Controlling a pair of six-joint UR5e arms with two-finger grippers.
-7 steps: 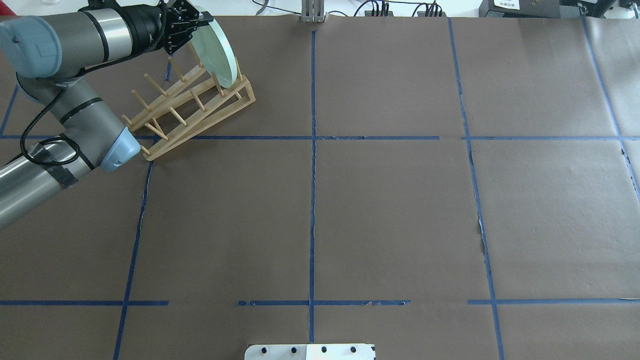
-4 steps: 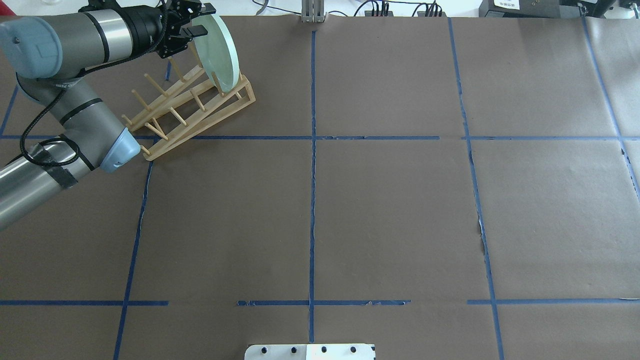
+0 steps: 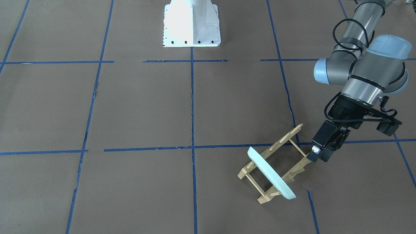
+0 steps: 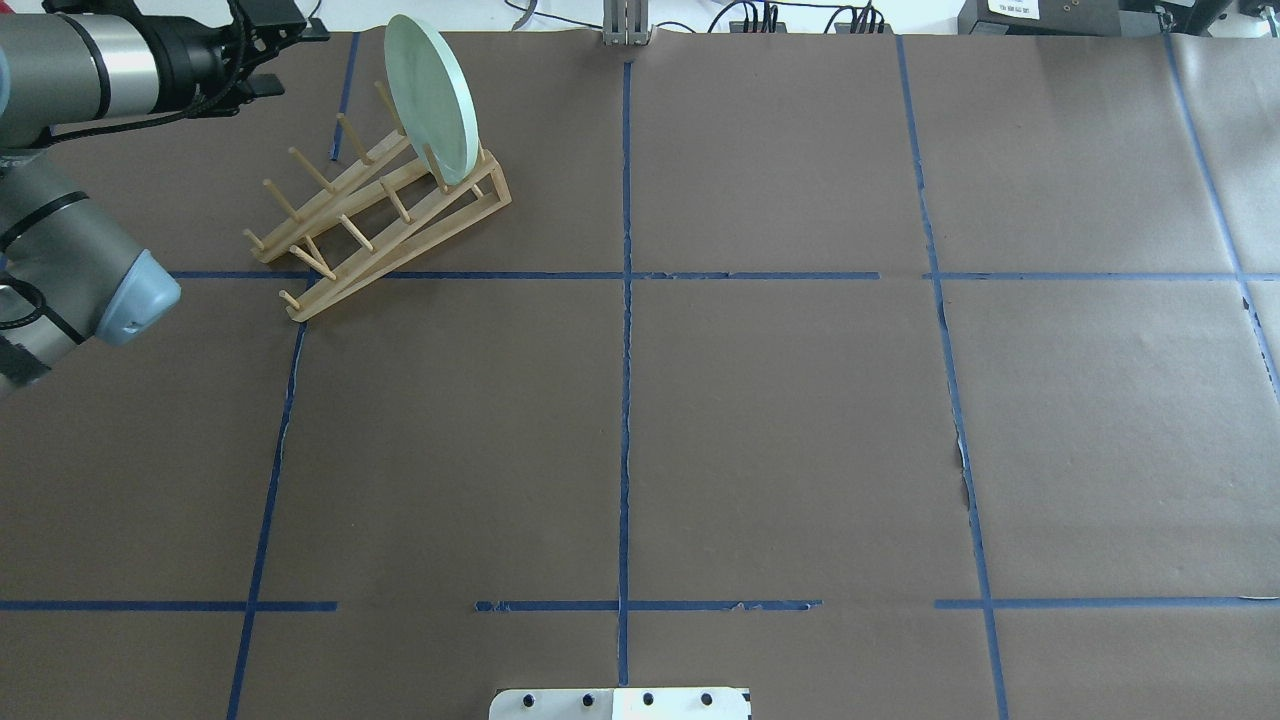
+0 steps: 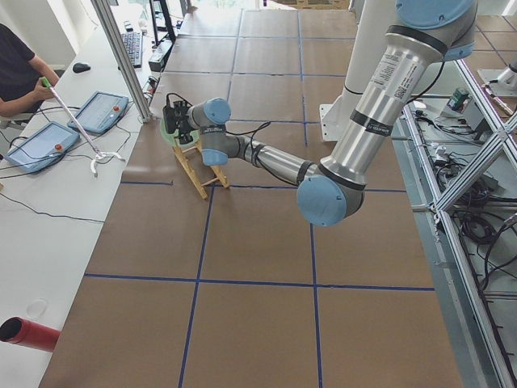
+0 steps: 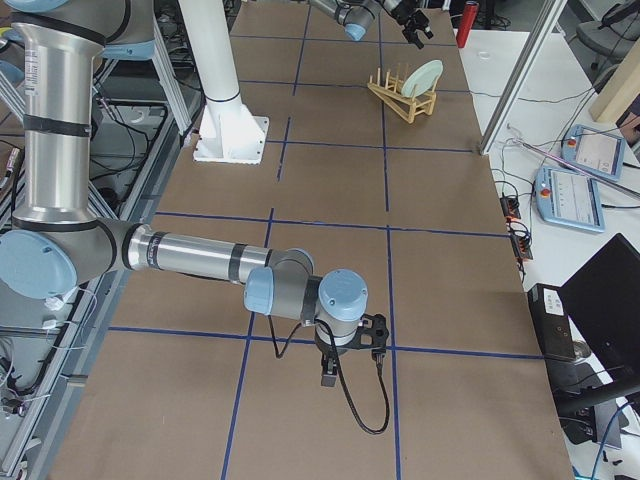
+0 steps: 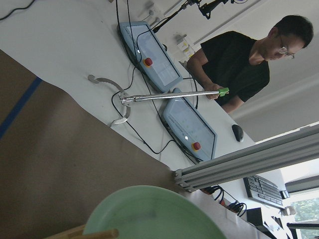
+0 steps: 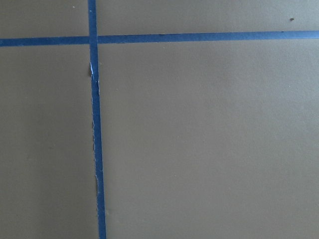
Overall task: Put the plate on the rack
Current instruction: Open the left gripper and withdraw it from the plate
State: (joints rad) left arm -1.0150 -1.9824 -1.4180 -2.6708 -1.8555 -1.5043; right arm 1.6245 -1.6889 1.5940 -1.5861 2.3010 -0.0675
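Note:
The pale mint-green plate (image 4: pixel 435 95) stands on edge between the pegs at the far end of the light-wood rack (image 4: pixel 380 215). It leans slightly and nothing holds it. It also shows in the front-facing view (image 3: pixel 271 174) on the rack (image 3: pixel 282 140), and low in the left wrist view (image 7: pixel 149 214). My left gripper (image 4: pixel 283 55) is open and empty, drawn back to the left of the plate and apart from it; it hangs high near the plate's end of the rack. My right gripper (image 6: pixel 330 375) hovers low over bare paper far away; I cannot tell if it is open or shut.
Brown paper with a blue tape grid covers the table. The white robot base (image 3: pixel 191 26) stands at the near middle edge. A metal post (image 4: pixel 625 25) and cables sit at the far edge. An operator (image 7: pixel 239 64) with tablets sits beyond it.
My left gripper has let go of the plate and pulled back to the left. The plate stays standing in the rack. The rack has not moved.

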